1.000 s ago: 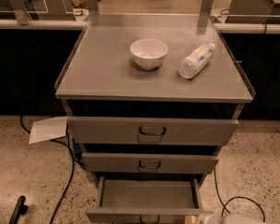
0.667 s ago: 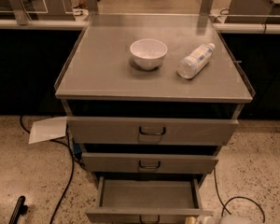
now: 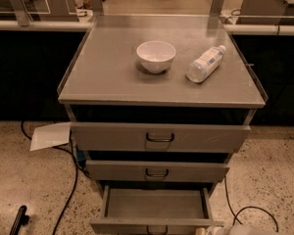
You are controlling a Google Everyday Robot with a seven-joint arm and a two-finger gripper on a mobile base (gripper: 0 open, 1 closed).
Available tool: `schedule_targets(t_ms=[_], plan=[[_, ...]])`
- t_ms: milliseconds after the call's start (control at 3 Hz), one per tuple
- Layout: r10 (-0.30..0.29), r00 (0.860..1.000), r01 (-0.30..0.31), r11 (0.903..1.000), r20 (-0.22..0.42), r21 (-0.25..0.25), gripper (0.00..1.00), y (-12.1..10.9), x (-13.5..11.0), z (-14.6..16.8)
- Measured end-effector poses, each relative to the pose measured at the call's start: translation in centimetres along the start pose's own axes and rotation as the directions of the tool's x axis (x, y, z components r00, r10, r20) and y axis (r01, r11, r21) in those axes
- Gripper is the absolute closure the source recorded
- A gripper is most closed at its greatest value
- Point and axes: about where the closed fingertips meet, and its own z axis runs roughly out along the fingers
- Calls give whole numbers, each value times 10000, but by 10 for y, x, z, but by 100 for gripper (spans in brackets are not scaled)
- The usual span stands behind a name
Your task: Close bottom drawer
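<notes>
Closing: bottom drawer (image 3: 154, 205) stands pulled out at bottom centre, front running left-right.
Gripper (image 3: 235, 230): pale shape at bottom-right edge, just right of that front; you cannot tell its state.
Push: likely up-frame.

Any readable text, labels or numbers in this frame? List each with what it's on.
No text can be read anywhere.
Plastic bottle label: pale print, too blurred to read.
Paper sheet on the floor: no marks visible.
White bowl and open bottom drawer: no markings.
Gripper, at the bottom edge by that drawer's right front corner: no lettering visible.
</notes>
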Motion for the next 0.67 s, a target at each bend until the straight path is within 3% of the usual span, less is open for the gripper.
schedule_targets(t_ms=[667], plan=[[-58, 10000, 61, 9991, 69, -417, 100, 10, -13, 28]])
